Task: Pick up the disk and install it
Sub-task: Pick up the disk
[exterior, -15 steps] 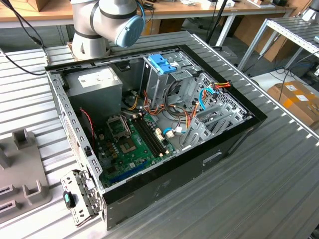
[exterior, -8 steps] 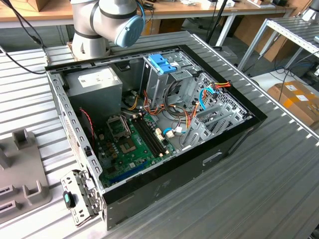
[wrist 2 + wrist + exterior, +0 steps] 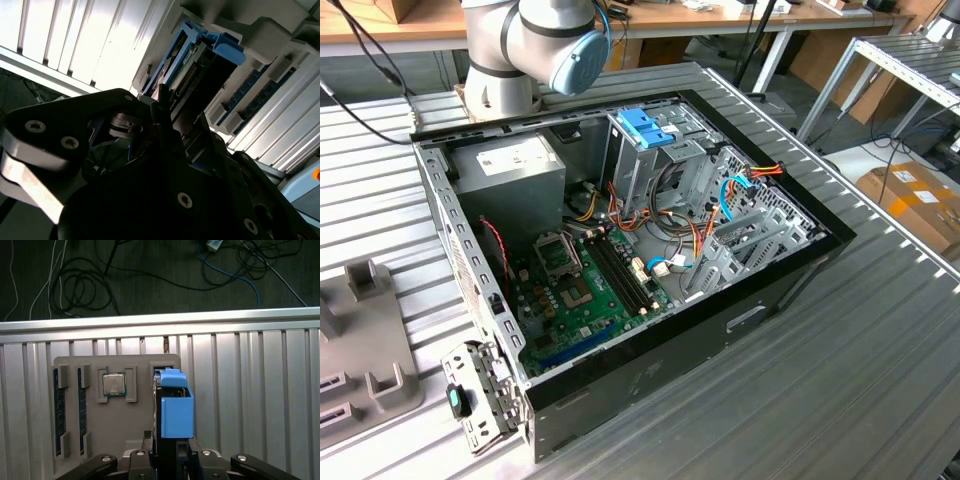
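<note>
The disk (image 3: 172, 405) stands on edge in its light-blue carrier at a slot of the grey tray (image 3: 130, 420), just beside the processor chip (image 3: 114, 384) and apart from the memory sticks (image 3: 59, 410). The gripper (image 3: 169, 450) straddles the disk's near end in both wrist views. The claw is clenched on it, not merely set around it. The step in hand looks like taking the disk out of the tray. It would go best with the pads bearing on the flat metal faces rather than the springy carrier, and with the draw kept straight along the slot so nothing tilts or binds. In the exterior view the tray (image 3: 360, 330) lies at about eight o'clock from the open computer case (image 3: 720, 330) and is cut off by the frame edge. The blue bracket (image 3: 645, 127) sits near twelve o'clock inside the case. Cables crowd the bays around it, so the receiving bay is hard to make out.
</note>
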`<state>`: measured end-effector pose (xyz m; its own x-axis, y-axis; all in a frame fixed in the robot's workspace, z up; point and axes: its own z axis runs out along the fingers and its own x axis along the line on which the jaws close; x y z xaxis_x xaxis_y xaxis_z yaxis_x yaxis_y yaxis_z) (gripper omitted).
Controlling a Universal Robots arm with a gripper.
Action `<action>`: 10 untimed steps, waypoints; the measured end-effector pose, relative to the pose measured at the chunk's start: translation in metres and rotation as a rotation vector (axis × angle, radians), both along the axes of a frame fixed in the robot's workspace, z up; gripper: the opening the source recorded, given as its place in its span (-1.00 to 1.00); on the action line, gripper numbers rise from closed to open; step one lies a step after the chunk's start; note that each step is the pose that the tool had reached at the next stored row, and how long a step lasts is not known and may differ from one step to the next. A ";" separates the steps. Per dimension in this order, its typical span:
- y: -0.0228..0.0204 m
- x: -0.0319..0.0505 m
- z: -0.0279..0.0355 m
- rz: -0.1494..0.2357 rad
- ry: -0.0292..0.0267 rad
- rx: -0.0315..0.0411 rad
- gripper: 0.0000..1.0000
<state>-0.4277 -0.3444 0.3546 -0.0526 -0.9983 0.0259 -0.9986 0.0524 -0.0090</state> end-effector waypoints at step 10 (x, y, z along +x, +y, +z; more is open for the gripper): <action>0.0000 0.0000 0.0149 0.000 0.0000 -0.0013 -0.30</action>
